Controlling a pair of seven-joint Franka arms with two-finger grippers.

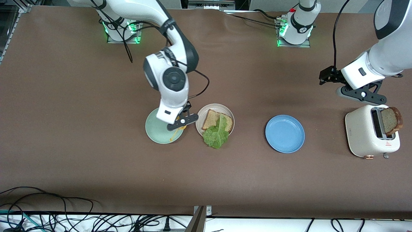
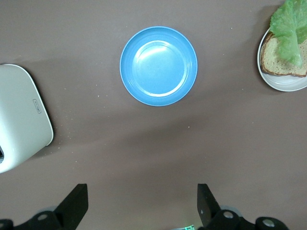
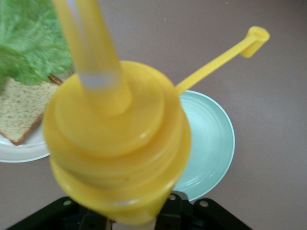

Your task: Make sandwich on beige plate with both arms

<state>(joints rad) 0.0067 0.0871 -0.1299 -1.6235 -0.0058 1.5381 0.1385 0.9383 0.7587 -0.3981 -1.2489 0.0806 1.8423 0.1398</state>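
Yellow plastic fills the right wrist view: the right gripper [image 1: 181, 124] is clamped on a yellow squeeze bottle [image 3: 117, 139], its cap tether [image 3: 220, 55] sticking out sideways, and it hangs over the mint-green plate [image 1: 159, 132]; the open sandwich [image 1: 217, 122], one slice of brown bread with a lettuce leaf [image 1: 217, 133] draped over it and past the rim, lies on the beige plate [image 1: 201, 115] just beside that plate, toward the left arm's end of the table, so the bottle probably has only a short sideways carry before its nozzle stands over the bread; the right arm is much the nearer. The left gripper [image 1: 362, 93] hovers with its fingers [image 2: 74, 203] apart above bare table near the white toaster [image 1: 365, 135], where a second slice [image 1: 391, 120] stands up out of the slot, the blue plate [image 1: 285, 133] lying between toaster and sandwich. Only the front view shows that slice; the left wrist view shows just the toaster's side, and only the right wrist view clearly shows what the right gripper holds.
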